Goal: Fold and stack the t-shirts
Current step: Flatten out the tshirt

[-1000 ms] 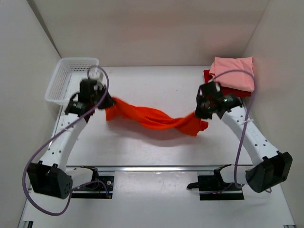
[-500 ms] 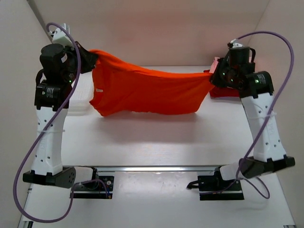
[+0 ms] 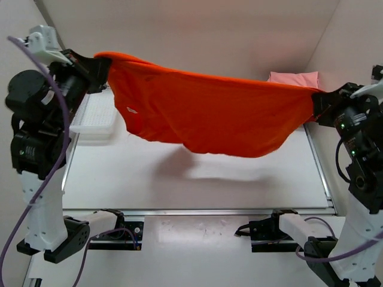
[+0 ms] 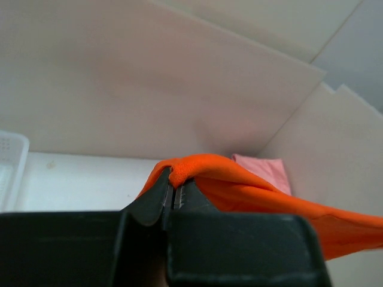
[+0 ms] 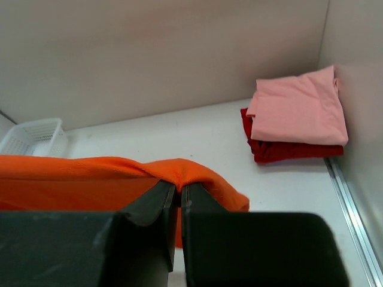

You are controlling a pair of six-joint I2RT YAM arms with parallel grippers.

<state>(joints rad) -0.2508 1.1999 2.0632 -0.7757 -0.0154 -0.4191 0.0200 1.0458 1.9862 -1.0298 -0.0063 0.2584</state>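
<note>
Beneath the orange shirt (image 3: 209, 119), a basket (image 3: 93, 128) sits half-hidden

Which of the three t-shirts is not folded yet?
The orange t-shirt: it hangs stretched open in the air, while the pink t-shirt lies folded on the folded dark red t-shirt.

This is a robot test cell in a lab, not a home. Plain pale wall panels (image 3: 209, 36) box in a bare white tabletop (image 3: 179, 179), rising behind and outside each claw. Beneath the left claw (image 3: 100, 63) and right claw (image 3: 317, 103), white-and-black arms stand at a metal rail (image 3: 197, 211) on the tabletop's near edge, trailing purple cables (image 3: 60, 104). The few goods are props. A white mesh basket (image 3: 96, 116) sits below the left claw. An orange t-shirt (image 3: 209, 110) is pinched between both claws. A pink t-shirt (image 5: 299, 107) lies folded on a dark red t-shirt (image 5: 287, 149) beyond the right claw.
</note>
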